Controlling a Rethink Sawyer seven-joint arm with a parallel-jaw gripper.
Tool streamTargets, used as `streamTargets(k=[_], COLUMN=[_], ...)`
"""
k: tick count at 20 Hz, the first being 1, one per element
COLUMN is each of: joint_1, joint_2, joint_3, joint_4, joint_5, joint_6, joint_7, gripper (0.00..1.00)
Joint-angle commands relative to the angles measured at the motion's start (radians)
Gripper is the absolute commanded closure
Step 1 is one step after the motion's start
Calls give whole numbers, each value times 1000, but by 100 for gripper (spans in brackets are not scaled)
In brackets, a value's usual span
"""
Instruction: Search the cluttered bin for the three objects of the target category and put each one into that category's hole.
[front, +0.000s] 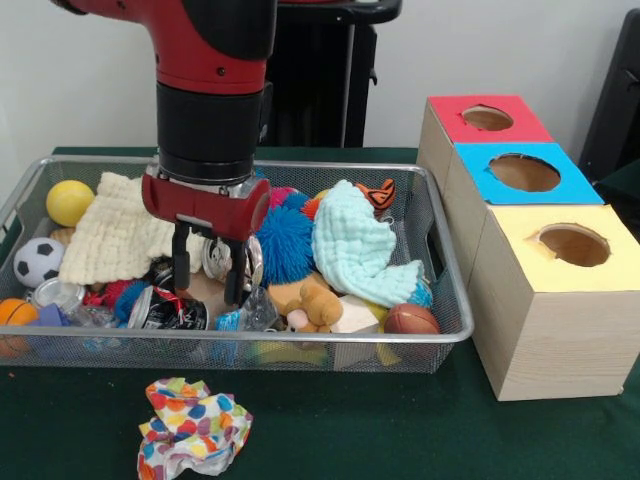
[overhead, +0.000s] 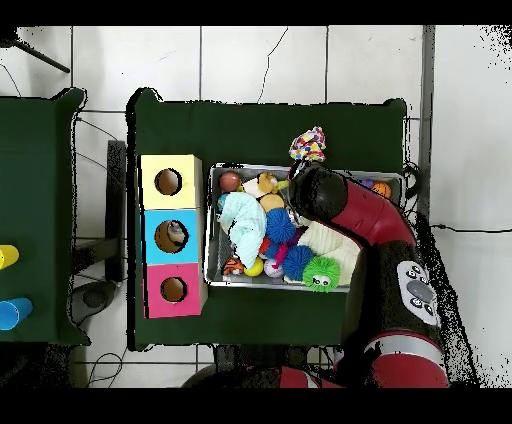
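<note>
1. Red and black arm (front: 205, 90) comes down into the wire bin (front: 250, 345), over its left-middle part in the front view.
2. Gripper (front: 208, 270) hangs low among the clutter; jaws stand apart, open, two black fingers (front: 181, 258) with nothing clamped between them.
3. Between and behind the fingers sits a shiny silver can (front: 218, 258).
4. Crinkly clear plastic pieces lie in the bin's front left: one (front: 62, 296) near the left end, another (front: 255, 312) just right of the fingers. A third one I cannot pick out.
5. Also in the bin: yellow ball (front: 69, 202), cream cloth (front: 120, 232), soccer ball (front: 38, 262), small basketball (front: 16, 313), blue spiky ball (front: 285, 243), pale green cloth (front: 362, 252), small football (front: 411, 319), tan plush toy (front: 314, 300).
6. Dotted multicoloured cloth (front: 192, 428) lies on the green worktop (front: 400, 430) in front of the bin, outside it.
7. Three wooden boxes right of the bin, each with a round hole: red top (front: 487, 118), blue top (front: 525, 172), yellow top (front: 565, 245).
8. Overhead view: arm (overhead: 370, 220) covers the bin's (overhead: 212, 230) right half; gripper hidden under it.
</note>
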Motion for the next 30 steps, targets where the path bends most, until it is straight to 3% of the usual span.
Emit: streamTargets(k=[1,17,24,30], joint_1=[-4,4,48,22], joint_2=[72,131,162,200], joint_3=[65,105,38,68], joint_4=[76,114,74,75], joint_5=[61,109,106,113], joint_6=[-45,-131,-22,14], joint_7=[248,250,215,192], gripper=[0,0,0,0])
